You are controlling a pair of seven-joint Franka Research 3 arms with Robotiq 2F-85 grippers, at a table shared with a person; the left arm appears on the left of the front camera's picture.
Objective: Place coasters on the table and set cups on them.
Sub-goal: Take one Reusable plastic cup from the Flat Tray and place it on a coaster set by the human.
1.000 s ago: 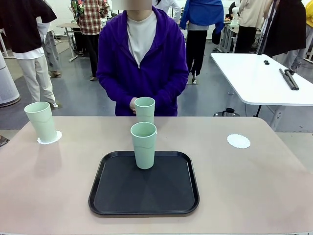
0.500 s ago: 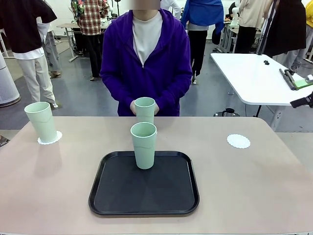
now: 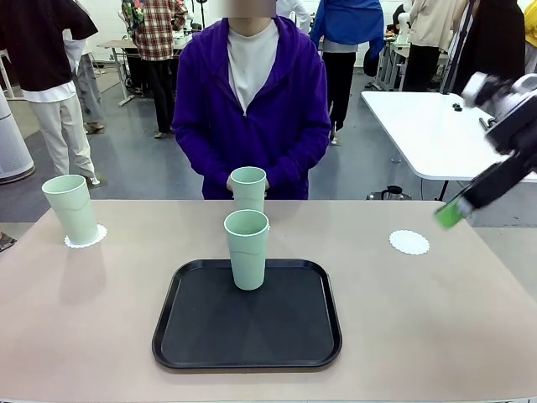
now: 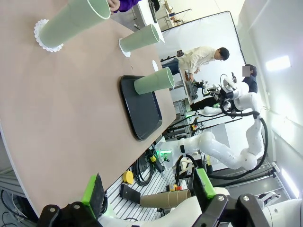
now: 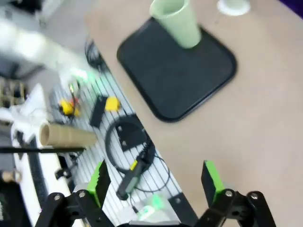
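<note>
Three mint cups stand on the table. The left cup sits on a coaster. The middle cup stands at the far edge with the person's hands close behind it, and the left wrist view shows a coaster under it. A third cup stands on the black tray. At the right lies a bare coaster. My right gripper, blurred, hangs open above the table's right edge, just right of that coaster. My left gripper is open and holds nothing, off the table's near side.
A white table stands behind at the right, with people standing farther back. In the right wrist view the tray and its cup lie ahead, with cables and gear on the slatted metal base beside the table edge.
My right arm has swung into the front view from the right, now above the table's right edge. The cups and coasters have not moved.
</note>
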